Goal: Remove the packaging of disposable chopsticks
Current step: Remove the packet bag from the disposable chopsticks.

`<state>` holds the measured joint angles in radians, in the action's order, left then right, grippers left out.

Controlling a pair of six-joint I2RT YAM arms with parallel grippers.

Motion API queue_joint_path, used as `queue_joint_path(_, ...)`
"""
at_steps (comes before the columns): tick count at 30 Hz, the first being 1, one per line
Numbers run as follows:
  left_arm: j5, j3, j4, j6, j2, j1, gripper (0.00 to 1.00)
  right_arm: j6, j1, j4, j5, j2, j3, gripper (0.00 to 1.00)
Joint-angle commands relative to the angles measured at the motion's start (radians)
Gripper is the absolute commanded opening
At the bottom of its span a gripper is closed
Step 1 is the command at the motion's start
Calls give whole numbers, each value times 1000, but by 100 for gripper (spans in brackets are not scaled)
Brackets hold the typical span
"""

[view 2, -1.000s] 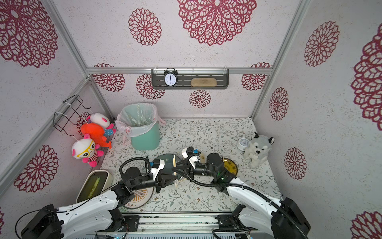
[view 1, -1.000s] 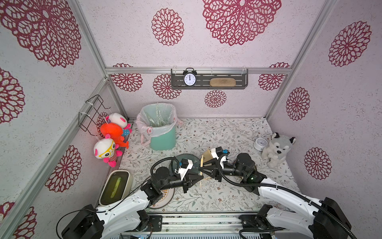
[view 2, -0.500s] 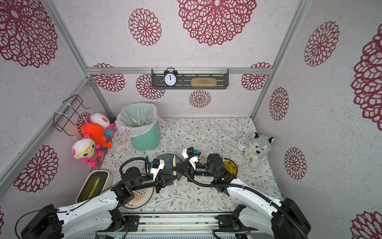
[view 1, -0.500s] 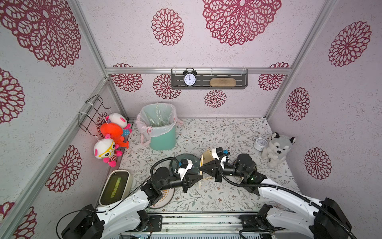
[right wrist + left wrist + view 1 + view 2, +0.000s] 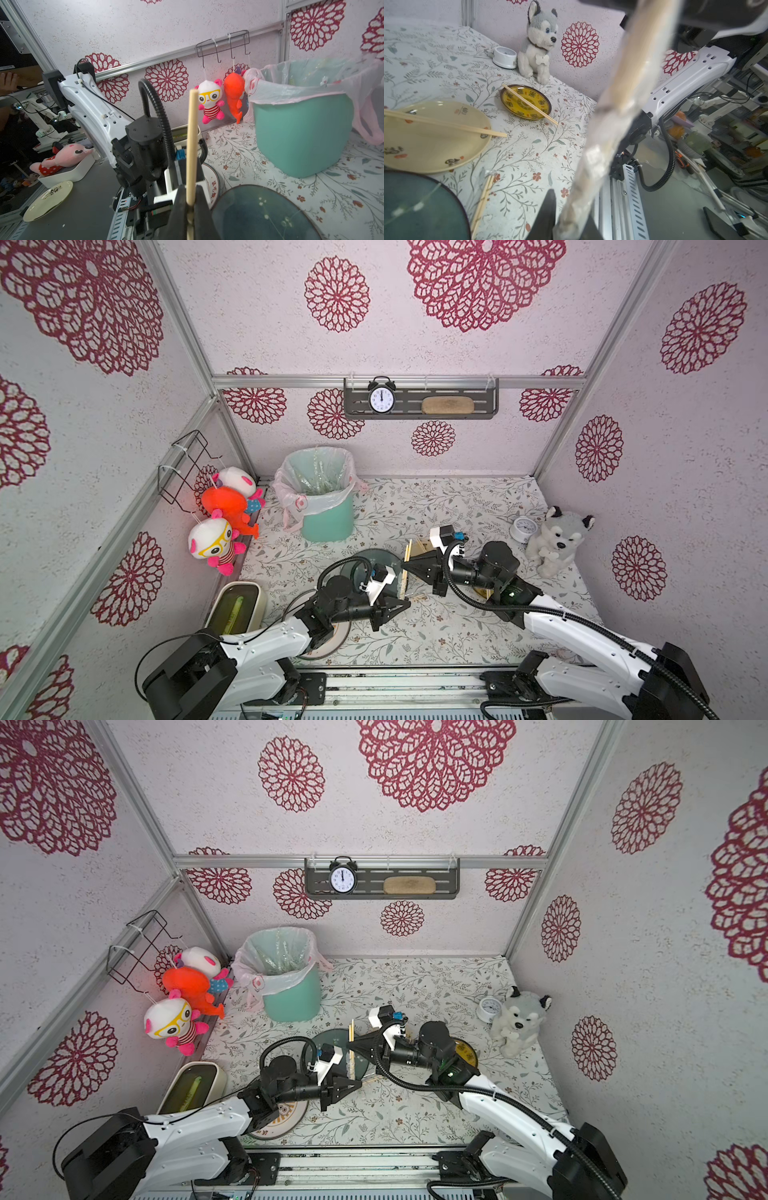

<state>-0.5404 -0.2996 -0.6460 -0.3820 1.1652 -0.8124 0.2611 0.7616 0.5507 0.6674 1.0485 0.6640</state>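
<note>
Chopsticks (image 5: 191, 135) stand upright, right jaws pinching above, left jaws gripping packaging (image 5: 623, 116) below.

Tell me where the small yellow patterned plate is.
The yellow plate sits on the table's right side near the grey husky plush toy, bare wooden chopsticks across it; in a top view the right arm partly hides the plate.

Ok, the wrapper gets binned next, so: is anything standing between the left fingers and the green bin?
Nothing visible does. Between the left fingers, pinching the packaging, and the bin lies only the flat dark plate; the right fingers, holding the chopsticks, sit just beside that path.
</note>
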Motion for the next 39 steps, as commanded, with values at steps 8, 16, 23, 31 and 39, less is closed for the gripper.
queue_joint_path(8,37,58,-53,-12,-8,-3,0,-22,-58,-51,-23,-80,113,0)
queue_joint_path(16,47,85,-75,-15,-4,-4,0,-14,-94,-125,-6,-99,235,0)
queue_joint_path(23,37,70,-76,-21,11,-5,0,-2,-94,-99,-21,-98,232,0)
queue_joint_path(31,-26,21,-1,-4,66,-26,0,22,-94,-13,-43,-125,165,0)
queue_joint_path(39,-44,5,-20,1,141,-41,0,-29,-96,-110,-128,-189,175,0)
